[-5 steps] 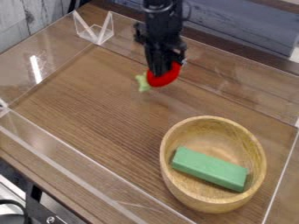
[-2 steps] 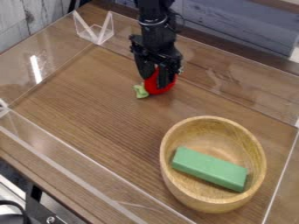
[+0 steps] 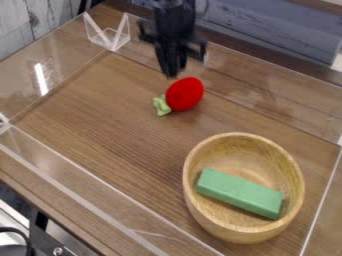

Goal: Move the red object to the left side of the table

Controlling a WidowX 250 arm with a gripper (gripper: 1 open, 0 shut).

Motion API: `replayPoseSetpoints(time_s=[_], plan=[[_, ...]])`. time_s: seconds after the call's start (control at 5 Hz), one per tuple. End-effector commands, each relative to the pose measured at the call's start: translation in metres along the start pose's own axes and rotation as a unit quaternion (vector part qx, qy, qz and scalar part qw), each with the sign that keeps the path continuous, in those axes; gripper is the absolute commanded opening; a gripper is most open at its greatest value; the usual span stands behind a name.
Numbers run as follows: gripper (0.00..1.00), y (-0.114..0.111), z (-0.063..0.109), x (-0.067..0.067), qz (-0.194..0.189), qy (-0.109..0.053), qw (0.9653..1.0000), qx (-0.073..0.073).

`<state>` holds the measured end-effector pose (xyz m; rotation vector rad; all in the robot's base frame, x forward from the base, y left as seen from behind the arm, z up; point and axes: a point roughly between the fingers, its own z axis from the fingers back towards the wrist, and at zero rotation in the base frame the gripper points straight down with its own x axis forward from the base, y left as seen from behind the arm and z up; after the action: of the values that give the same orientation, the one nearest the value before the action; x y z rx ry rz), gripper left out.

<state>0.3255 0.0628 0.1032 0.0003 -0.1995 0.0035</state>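
The red object (image 3: pixel 185 93), a small rounded red toy fruit with a green leafy stub on its left, lies on the brown wood-grain table (image 3: pixel 94 115) a little behind the middle. My black gripper (image 3: pixel 171 66) hangs just above and behind it, lifted off it, with the jaws together and nothing between them. The fruit rests free on the wood.
A round light-wood bowl (image 3: pixel 289 151) stands at the front right with a green rectangular block (image 3: pixel 241 194) inside. Low clear acrylic walls (image 3: pixel 40 75) edge the tabletop, and a small clear acrylic stand (image 3: pixel 107 35) sits at the back left.
The gripper, which was shut on the red fruit and lowered it to the table, has let go, risen and closed again. The fruit now lies alone on the wood.
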Motion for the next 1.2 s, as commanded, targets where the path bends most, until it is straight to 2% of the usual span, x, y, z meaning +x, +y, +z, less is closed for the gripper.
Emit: replayPoseSetpoints(time_s=[0.0, 0.2, 0.4, 0.8, 1.0], plan=[[1.0, 0.0, 0.005, -0.003, 0.038, -0.016, 0.9991, 0.013], [1.0, -0.002, -0.007, 0.003, 0.043, -0.004, 0.999, 0.014], [0.0, -0.001, -0.01, 0.012, 0.051, 0.0, 0.9986, 0.015], [0.0, -0.002, -0.009, 0.013, 0.016, 0.007, 0.9998, 0.008], [1.0, -0.01, -0.011, 0.008, 0.048, 0.014, 0.9987, 0.013]])
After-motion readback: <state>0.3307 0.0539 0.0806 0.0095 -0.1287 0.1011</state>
